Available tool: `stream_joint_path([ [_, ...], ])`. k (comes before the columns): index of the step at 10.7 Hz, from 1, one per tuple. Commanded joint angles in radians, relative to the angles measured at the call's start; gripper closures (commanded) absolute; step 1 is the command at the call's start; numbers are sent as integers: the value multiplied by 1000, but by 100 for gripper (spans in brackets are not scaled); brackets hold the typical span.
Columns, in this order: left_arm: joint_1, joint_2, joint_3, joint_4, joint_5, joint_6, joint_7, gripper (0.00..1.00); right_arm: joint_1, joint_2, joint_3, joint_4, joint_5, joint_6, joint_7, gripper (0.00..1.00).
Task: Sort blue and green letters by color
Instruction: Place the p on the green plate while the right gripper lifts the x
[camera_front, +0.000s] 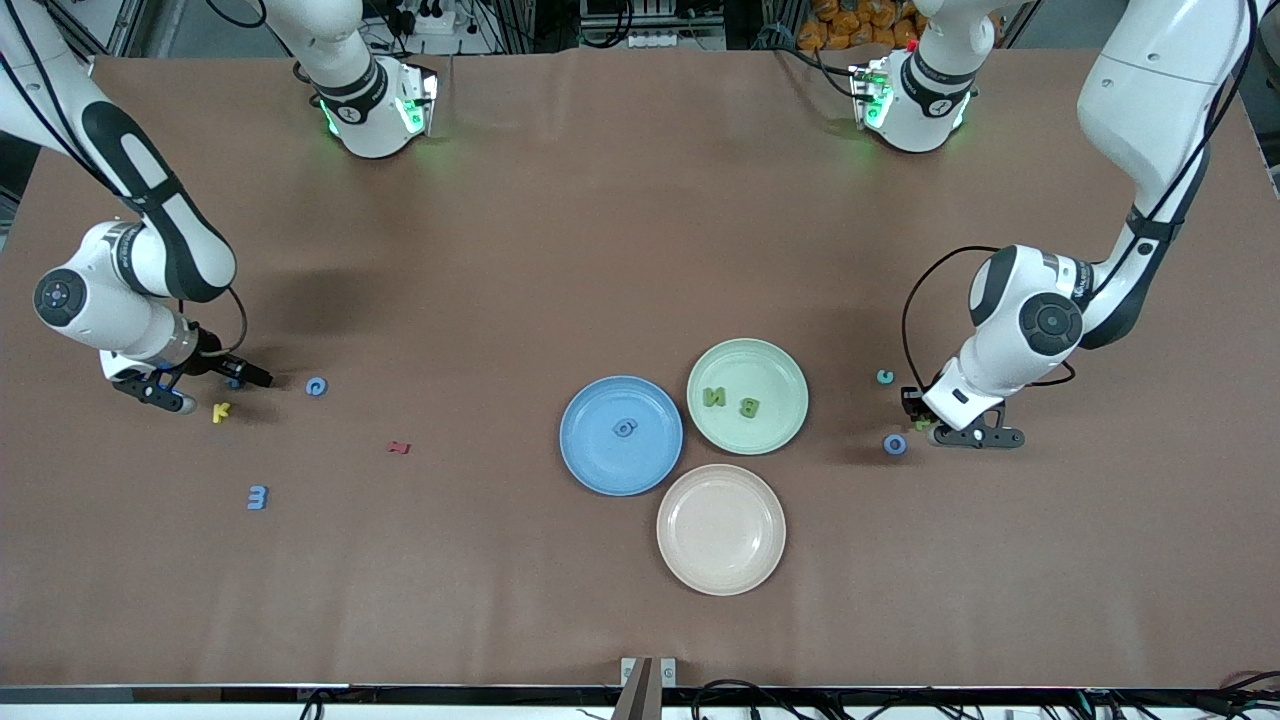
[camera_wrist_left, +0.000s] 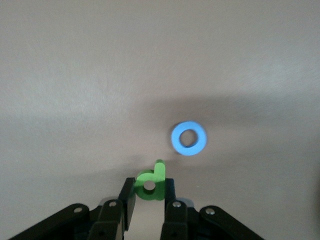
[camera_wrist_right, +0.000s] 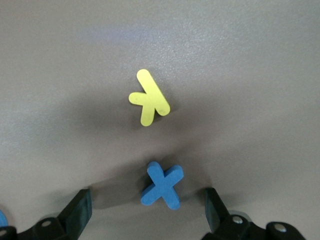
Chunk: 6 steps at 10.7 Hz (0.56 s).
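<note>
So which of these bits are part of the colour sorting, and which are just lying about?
Part of the job:
- green letter in left claw
- blue ring
- blue X between right claw fingers
- blue plate
- green plate

Lying about:
- yellow K
- red letter
- beige plate

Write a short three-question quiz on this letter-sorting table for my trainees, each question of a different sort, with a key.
1. True or false: the left gripper is shut on the green letter.
2. Which plate holds no letters? A) blue plate B) green plate C) beige plate
3. Fill in: between the open fingers of the right gripper lies a blue ____, beside the yellow K.

Key: 1 true; 2 C; 3 X.
</note>
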<state>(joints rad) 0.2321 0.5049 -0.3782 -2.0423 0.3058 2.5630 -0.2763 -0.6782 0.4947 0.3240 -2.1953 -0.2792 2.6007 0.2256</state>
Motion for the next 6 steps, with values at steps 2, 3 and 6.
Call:
stream_joint_path([
  [2, -26, -34, -160, 149, -26, -210, -183, 100, -17, -4, 7, 8, -23, -10, -22, 0],
  [3, -83, -16, -165, 175, -28, -214, -280, 100, -17, -4, 7, 8, -23, -10, -22, 0],
  [6, -229, 42, -163, 234, -27, -214, -533, 78, -32, -1, 7, 9, -23, -10, -61, 100],
])
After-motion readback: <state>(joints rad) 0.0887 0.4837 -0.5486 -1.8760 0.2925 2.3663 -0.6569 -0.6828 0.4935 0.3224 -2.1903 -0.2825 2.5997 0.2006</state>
